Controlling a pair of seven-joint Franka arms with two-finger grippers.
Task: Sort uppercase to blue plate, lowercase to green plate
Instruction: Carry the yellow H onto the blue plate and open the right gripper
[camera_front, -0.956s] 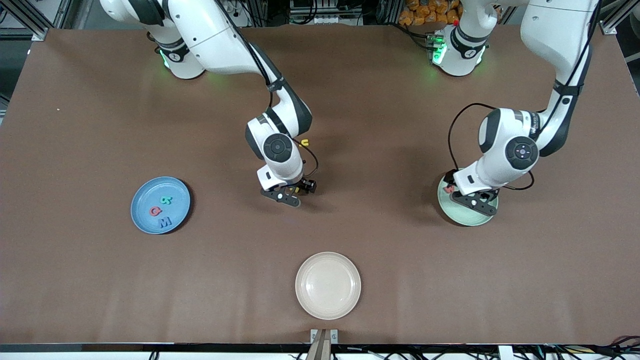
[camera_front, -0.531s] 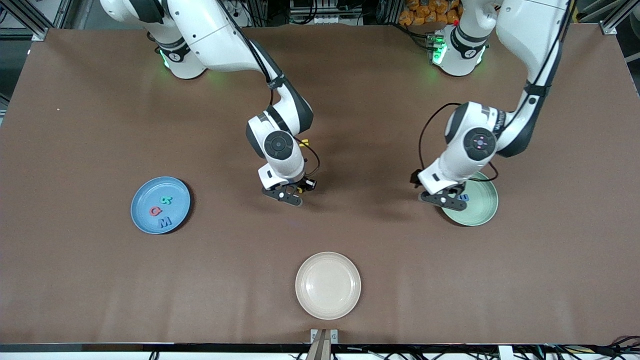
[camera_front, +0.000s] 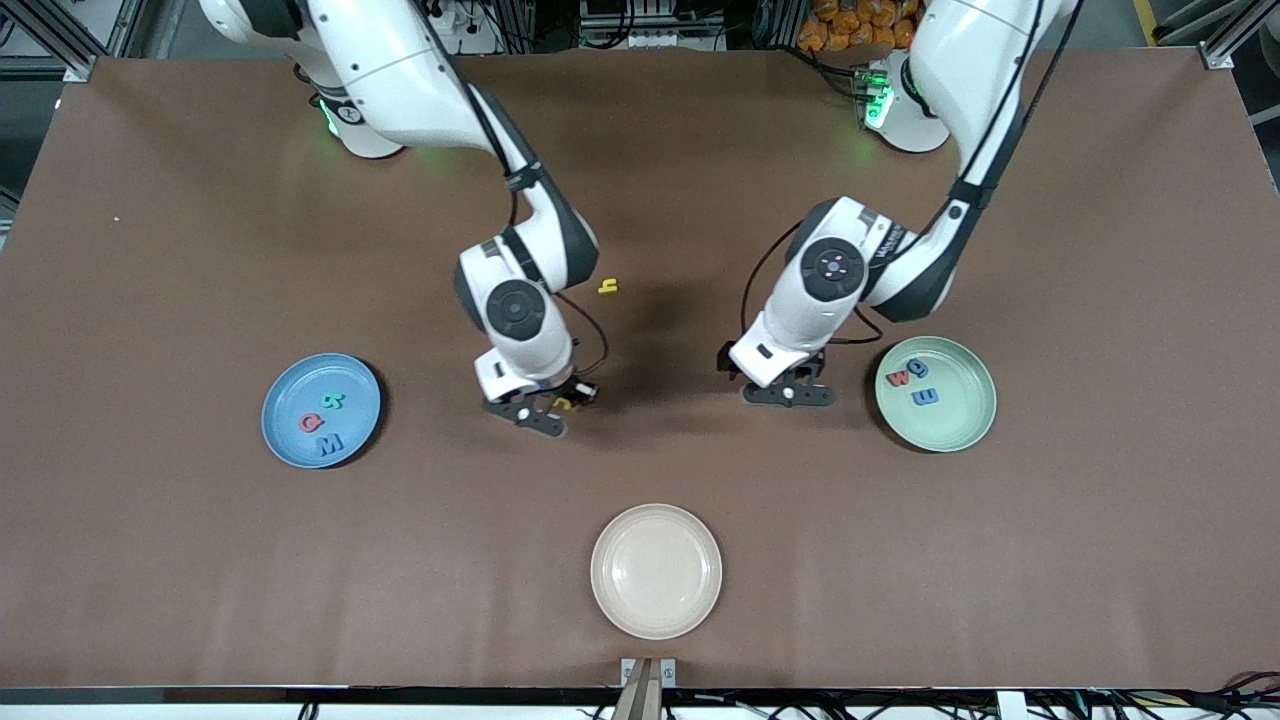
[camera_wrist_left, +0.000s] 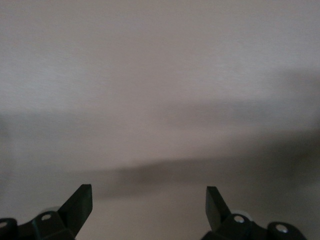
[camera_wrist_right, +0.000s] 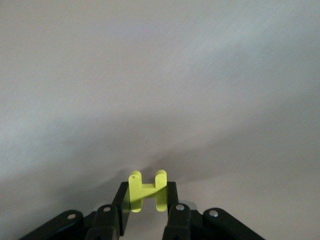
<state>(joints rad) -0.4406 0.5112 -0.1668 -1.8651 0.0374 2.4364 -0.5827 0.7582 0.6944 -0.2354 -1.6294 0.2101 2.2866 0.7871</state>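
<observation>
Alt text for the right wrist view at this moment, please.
The right gripper is shut on a yellow capital H, held between its black fingers over the bare brown table. Nothing else shows in this view.

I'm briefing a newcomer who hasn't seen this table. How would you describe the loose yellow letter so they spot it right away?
Start at the brown table and find the bare stretch between the two arms. The yellow lowercase h lies there alone, farther from the front camera than all three plates. Unlike the yellow capital H clamped in the right gripper, nothing holds it and no plate carries it.
</observation>
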